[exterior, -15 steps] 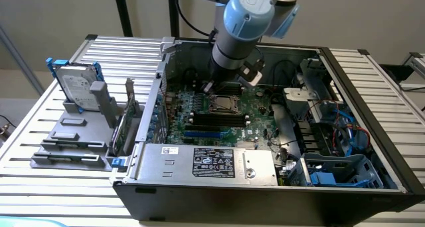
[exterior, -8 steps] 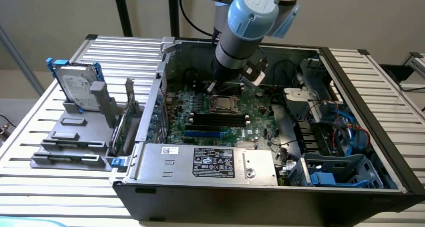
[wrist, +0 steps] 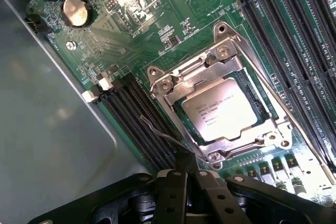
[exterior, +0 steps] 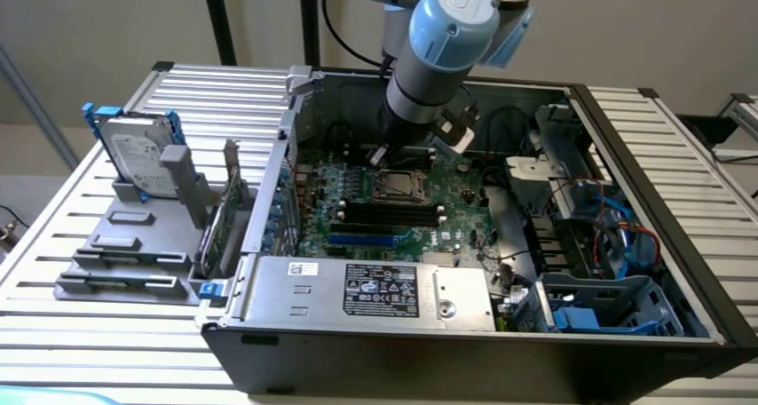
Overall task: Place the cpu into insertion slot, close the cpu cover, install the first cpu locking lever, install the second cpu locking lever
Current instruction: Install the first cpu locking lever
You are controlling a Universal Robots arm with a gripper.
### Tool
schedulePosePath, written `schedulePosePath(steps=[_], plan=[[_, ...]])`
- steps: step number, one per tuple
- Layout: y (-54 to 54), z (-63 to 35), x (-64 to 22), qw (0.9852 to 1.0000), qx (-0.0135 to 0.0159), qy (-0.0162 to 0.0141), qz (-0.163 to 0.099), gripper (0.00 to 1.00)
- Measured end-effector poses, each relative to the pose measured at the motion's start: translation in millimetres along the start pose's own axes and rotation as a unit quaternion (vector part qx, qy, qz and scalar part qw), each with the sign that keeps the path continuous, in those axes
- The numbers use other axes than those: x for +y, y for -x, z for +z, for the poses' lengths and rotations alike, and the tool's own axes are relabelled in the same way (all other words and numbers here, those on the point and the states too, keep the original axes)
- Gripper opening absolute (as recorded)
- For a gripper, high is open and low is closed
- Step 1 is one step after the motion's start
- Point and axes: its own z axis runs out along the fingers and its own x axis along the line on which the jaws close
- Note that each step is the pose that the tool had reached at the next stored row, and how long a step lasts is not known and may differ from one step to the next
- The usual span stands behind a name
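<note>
The cpu [wrist: 223,107], a silvery square chip with printed text, lies in the insertion slot [wrist: 247,85] on the green board. The cpu cover [wrist: 173,85], a silvery metal frame, lies flat over it, and the chip shows through the opening. My gripper [wrist: 184,162] is shut, its dark fingers pressed together just beside the socket's corner. A thin wire locking lever [wrist: 160,134] runs by that tip; contact is unclear. A second lever [wrist: 286,109] lies along the opposite side. In the exterior view the gripper [exterior: 388,153] hangs inside the case over the socket [exterior: 397,185].
Long black memory slots [wrist: 134,114] flank the socket, with more [wrist: 294,40] on the other side. A coin battery [wrist: 76,11] sits on the board. The case holds a power supply [exterior: 379,289] and blue cables [exterior: 616,236]. A hard drive [exterior: 137,152] stands outside on the slatted table.
</note>
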Motion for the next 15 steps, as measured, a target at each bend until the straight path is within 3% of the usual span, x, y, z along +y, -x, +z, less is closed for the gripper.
schedulePosePath(steps=[15], plan=[[-5.0,2.2,2.2,1.0000,-0.0036,0.0015,0.001,0.11]])
